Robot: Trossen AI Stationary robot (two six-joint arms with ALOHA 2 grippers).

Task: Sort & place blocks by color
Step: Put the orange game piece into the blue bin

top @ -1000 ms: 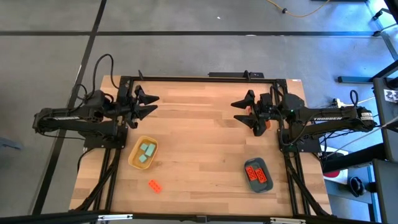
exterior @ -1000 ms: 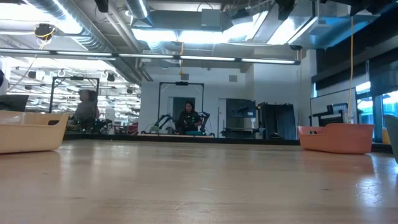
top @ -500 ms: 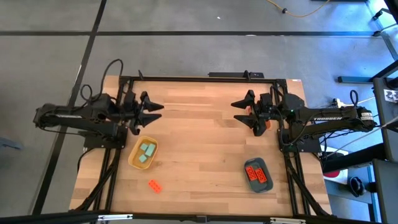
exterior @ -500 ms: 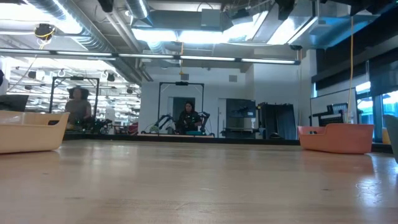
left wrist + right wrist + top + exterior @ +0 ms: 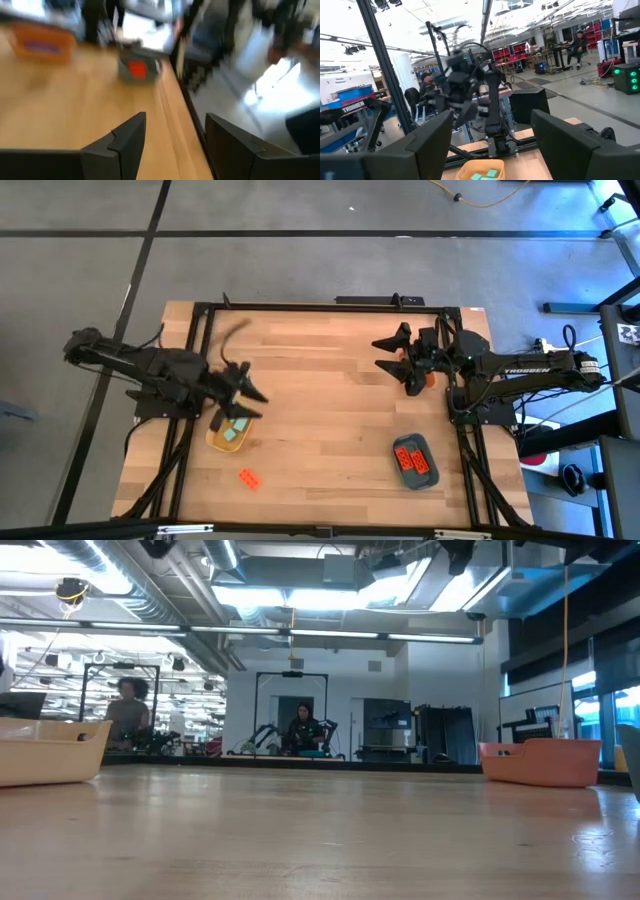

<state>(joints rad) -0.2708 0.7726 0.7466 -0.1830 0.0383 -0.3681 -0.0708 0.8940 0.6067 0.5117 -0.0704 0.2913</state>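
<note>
the left gripper (image 5: 243,394) hangs over the yellow tray (image 5: 221,440) near the table's left edge, fingers spread wide with nothing between them; the left wrist view shows the gap empty. the right gripper (image 5: 388,354) waits by the right edge toward the far side, also spread and empty, partly covering the orange tray (image 5: 430,378).

pale teal blocks (image 5: 234,431) lie in the yellow tray, only partly hidden under the gripper. 2 red-orange blocks (image 5: 413,461) sit in the dark teal tray (image 5: 430,478) toward the near right corner. 1 loose red-orange block (image 5: 248,477) lies on bare wood near the near edge, just nearer than the yellow tray. purple shows inside the orange tray in the left wrist view, too blurred to count.

the step in hand looks like fetching that loose block. it is probably best to come down straight over it, turn the wrist so the fingers close across its short sides, and keep clear of the yellow tray's rim. it then has to cross the table to the dark teal tray; the block is small, so a centred grip and a low release should stop it bouncing out.
</note>
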